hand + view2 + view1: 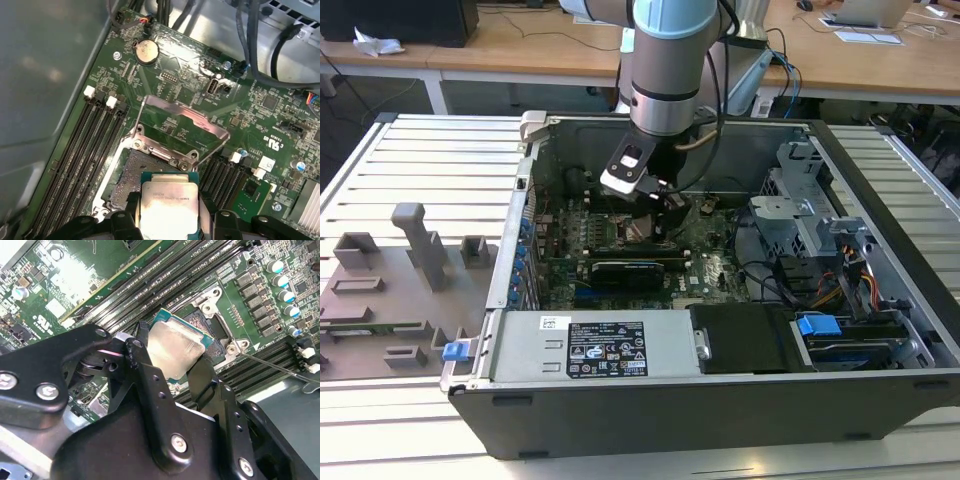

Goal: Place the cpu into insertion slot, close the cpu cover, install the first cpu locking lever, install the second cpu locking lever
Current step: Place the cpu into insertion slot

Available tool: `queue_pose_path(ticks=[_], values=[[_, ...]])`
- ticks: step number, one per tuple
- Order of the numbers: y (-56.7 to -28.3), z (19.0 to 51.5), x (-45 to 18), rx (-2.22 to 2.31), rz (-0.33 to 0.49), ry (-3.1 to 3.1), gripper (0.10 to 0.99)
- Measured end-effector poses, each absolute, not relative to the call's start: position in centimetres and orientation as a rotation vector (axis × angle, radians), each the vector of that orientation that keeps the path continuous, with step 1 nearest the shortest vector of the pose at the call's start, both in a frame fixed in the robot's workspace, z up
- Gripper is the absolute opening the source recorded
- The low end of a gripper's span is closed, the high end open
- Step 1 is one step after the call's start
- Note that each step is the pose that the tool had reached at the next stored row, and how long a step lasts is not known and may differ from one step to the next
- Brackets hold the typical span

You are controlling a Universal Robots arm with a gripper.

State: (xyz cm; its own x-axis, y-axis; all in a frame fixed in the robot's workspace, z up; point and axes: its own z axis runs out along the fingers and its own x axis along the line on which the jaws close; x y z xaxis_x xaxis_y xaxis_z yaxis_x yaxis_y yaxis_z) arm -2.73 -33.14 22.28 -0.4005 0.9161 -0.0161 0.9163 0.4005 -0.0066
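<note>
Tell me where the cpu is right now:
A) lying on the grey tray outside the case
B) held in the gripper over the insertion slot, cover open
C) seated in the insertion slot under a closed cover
B: the gripper is clamped on the cpu over the insertion slot, not seated, and the cpu cover stands flipped open behind it.
</note>
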Motion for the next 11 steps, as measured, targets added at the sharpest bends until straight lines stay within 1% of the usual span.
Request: queue_pose_path(ticks=[11], values=[[-33.14,22.27,-2.73,1.867,-0.037,2.509,0.545]])
